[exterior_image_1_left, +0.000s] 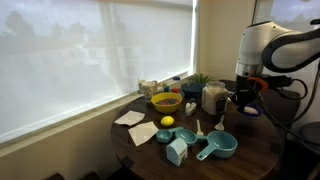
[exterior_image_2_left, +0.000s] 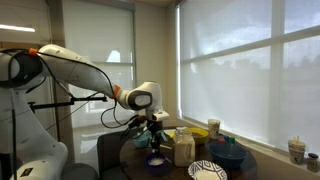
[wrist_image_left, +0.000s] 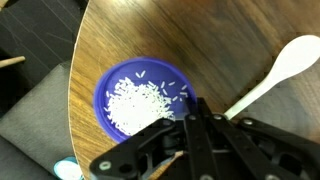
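In the wrist view, the black fingers of the pincer (wrist_image_left: 203, 116) are seen closest to the lens. They are nearly closed and seen over the handle end of a white plastic spoon (wrist_image_left: 276, 72). The spoon is laid slanting away from the fingertips, with its rounded head resting on the round wooden table (wrist_image_left: 200, 35).

In the pincer a purple bowl (wrist_image_left: 106, 82) is held by its rim, above the table near its edge. White rice grains (wrist_image_left: 133, 102) are heaped in the middle of it and a few are scattered towards its rim. The spoon is laid beside the bowl and apart from the rice.

In both exterior views the pincer (exterior_image_1_left: 243, 100) (exterior_image_2_left: 152, 125) is shown pointing downwards and gripping the purple bowl's rim.

Further along the table from the pincer, a glass jar (exterior_image_1_left: 212, 97) is placed nearest. A yellow bowl (exterior_image_1_left: 165, 102) and a lemon (exterior_image_1_left: 167, 122) are found beyond it. Teal measuring cups (exterior_image_1_left: 218, 147) are laid towards the table's front edge.

Any label or writing on these things is too small and blurred to be read.
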